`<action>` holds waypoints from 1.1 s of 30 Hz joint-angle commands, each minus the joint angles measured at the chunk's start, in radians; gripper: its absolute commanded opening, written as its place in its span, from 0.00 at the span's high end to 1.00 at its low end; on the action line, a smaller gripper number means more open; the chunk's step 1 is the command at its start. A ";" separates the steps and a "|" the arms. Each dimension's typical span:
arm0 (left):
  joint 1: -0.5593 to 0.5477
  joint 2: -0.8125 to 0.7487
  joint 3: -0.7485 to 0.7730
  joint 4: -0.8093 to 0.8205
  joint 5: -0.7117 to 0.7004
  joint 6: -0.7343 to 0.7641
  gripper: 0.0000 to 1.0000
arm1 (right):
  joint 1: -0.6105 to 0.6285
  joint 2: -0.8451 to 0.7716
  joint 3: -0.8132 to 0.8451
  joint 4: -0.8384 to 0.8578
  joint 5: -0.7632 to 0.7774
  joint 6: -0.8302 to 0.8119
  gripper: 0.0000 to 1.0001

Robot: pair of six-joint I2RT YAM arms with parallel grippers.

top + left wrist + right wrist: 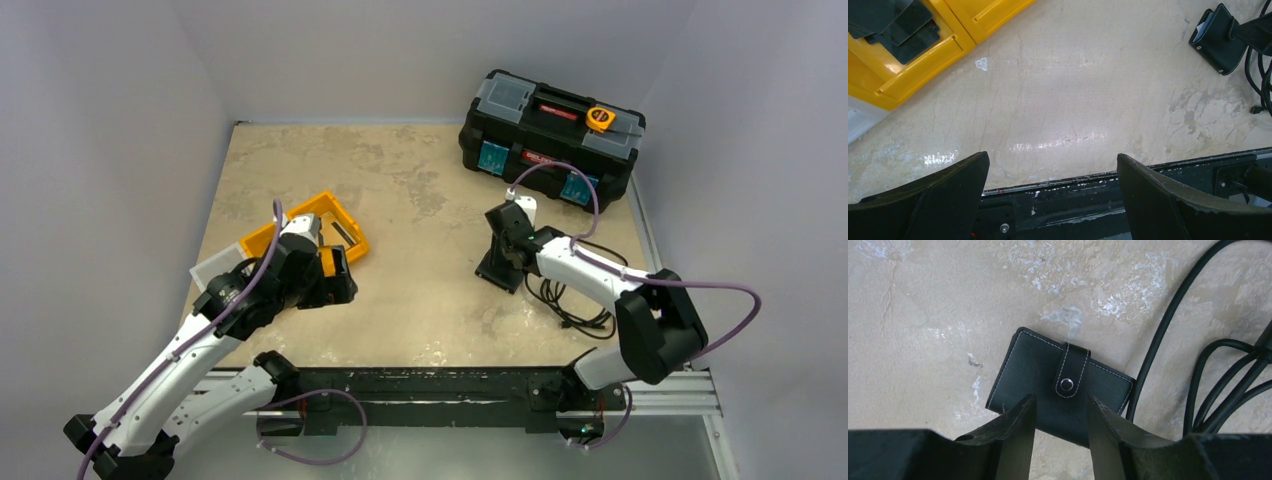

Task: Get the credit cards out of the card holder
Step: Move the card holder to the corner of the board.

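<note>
Well left of the card holder [1030, 365], the left gripper [1052, 159] hangs wide open and empty, beside an orange bin [923, 70] holding dark cards [895, 22]. The holder lies snapped shut on the counter [923, 340]. The right gripper [1062, 399] straddles its strap [1071, 367], half closed; I cannot tell if it grips. The holder looks light, soft and slick, so pinch across its stiff edges

holder [1033, 365] was grainy matt black leather-like | snap [1066, 384] was shiny metal | table [1073, 85] was smooth, patchy | bin [918, 70] was glossy plastic
</note>
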State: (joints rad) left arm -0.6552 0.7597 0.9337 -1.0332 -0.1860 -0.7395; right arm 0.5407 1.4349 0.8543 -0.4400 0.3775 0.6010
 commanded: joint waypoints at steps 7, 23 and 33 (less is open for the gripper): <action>-0.002 -0.002 -0.024 0.034 0.019 0.017 0.00 | -0.003 0.109 0.067 0.049 0.071 -0.021 0.63; -0.001 0.014 -0.045 0.068 0.059 0.023 0.00 | -0.002 0.153 0.005 0.017 0.039 0.046 1.00; -0.002 0.027 -0.135 0.192 0.195 0.004 0.02 | 0.025 -0.095 -0.143 0.093 -0.246 0.260 1.00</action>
State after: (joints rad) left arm -0.6552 0.7822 0.8288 -0.9401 -0.0757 -0.7380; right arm 0.5457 1.4368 0.7776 -0.3851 0.3004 0.7113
